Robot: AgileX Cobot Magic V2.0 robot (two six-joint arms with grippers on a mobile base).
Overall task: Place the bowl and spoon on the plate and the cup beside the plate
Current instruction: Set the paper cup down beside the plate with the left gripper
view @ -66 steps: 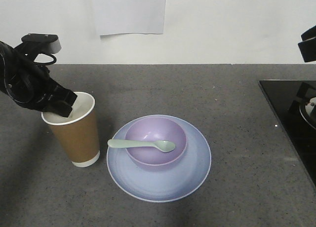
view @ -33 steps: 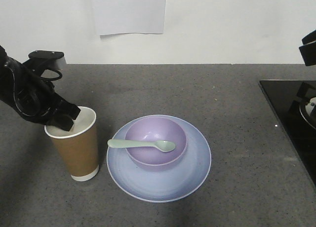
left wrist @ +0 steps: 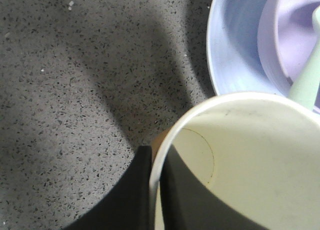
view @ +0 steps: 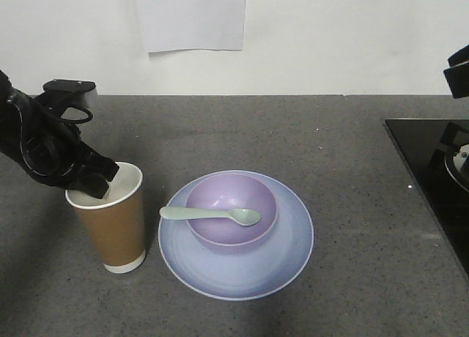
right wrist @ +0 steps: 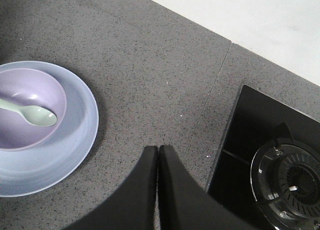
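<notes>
The brown paper cup (view: 110, 223) is upright just left of the pale blue plate (view: 287, 255), a narrow gap apart. My left gripper (view: 99, 183) is shut on the cup's far-left rim. In the left wrist view one finger sits outside and one inside the white cup (left wrist: 250, 155) wall, with my left gripper (left wrist: 156, 162) pinching it. The lavender bowl (view: 231, 198) sits on the plate, and the mint spoon (view: 212, 215) lies across it, handle over the left rim. My right gripper (right wrist: 158, 152) is shut on nothing above bare counter, right of the plate (right wrist: 75, 140).
A black gas hob (view: 440, 183) takes up the right end of the grey counter (view: 352, 146); its burner (right wrist: 292, 177) lies just right of my right gripper. A white wall with a sheet of paper (view: 190, 15) backs the counter. The right arm (view: 458, 62) shows at the upper right.
My left gripper has carried the cup downward and toward the counter's front edge, staying left of the plate. Bowl, spoon, plate and right arm have not moved.
</notes>
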